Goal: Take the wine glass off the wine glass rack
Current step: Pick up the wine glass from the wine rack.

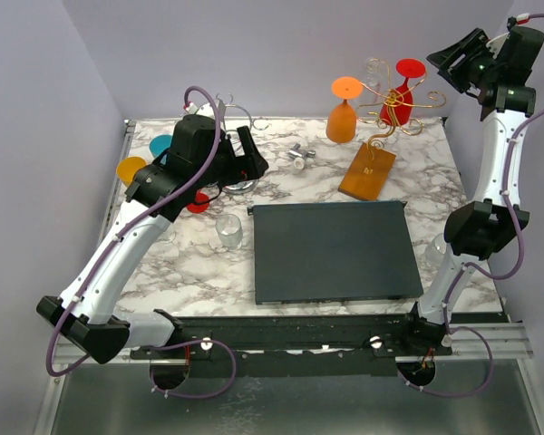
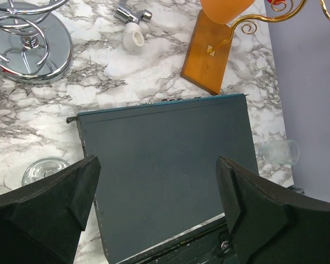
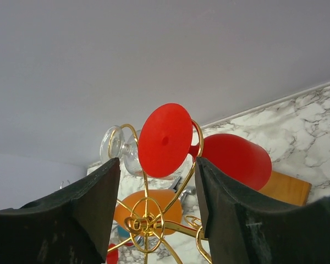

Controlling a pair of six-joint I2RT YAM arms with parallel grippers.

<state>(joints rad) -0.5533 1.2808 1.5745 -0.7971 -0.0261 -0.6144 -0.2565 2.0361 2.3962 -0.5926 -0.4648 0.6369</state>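
The wine glass rack has an orange-brown wooden base [image 1: 367, 170] [image 2: 206, 52] and a gold wire stem with curly hooks [image 1: 394, 116] [image 3: 146, 223] at the back right. Three glasses hang upside down from it: a red wine glass [image 1: 401, 91] [image 3: 165, 140], an orange one [image 1: 342, 116] [image 3: 154, 203] and a clear one [image 1: 377, 72] [image 3: 118, 148]. My right gripper [image 1: 440, 68] [image 3: 157, 165] is raised beside the hooks. Its fingers stand apart just short of the red glass's round foot, not touching it. My left gripper [image 1: 254, 156] [image 2: 159, 181] hangs open and empty over the table's left middle.
A dark grey flat board [image 1: 331, 252] [image 2: 165, 176] lies at the centre. A silver chrome stand [image 1: 238, 186] [image 2: 30, 47] sits under the left arm. Clear glasses [image 1: 229, 231] [image 1: 435, 249] rest on the marble. Coloured glasses [image 1: 131, 169] stand far left. A small chrome-and-white piece [image 1: 299, 156] lies mid-back.
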